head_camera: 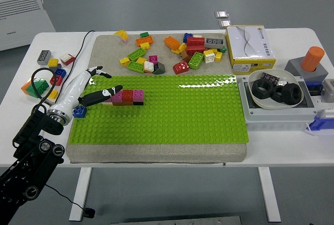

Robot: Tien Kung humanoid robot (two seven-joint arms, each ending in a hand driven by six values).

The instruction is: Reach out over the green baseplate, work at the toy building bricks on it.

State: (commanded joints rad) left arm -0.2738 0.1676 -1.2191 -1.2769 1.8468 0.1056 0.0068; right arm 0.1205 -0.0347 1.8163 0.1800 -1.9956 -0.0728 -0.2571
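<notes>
We see the left hand [90, 90] reaching in from the lower left over the left end of the green baseplate [172, 115]. Fingers spread apart and nearly straight, gripping nothing. The dark thumb [102, 95] is raised above the plate with its tip over the left end of the brick row [127, 96]; the other fingers [95, 70] point up past the plate's far left corner, clear of any brick.

We read the brick row as pink, red, pink pieces set side by side on the plate's upper left area, dark underside showing along its front. A blue brick [79, 111] sits just beside the white wrist, at the plate's left edge; we can't tell if the wrist touches it.

The baseplate lies on a grey mat [156, 154] in the middle of the white table [282, 152]. Loose bricks [172, 52] are scattered on the mat beyond the plate's far edge, more loose bricks [49, 71] on the table to the left by a black cable [83, 45].

Right side: a yellow box [250, 50], a bowl [276, 90] holding black ring parts, an orange cylinder [312, 58] on a grey block. Right arm not visible to us
</notes>
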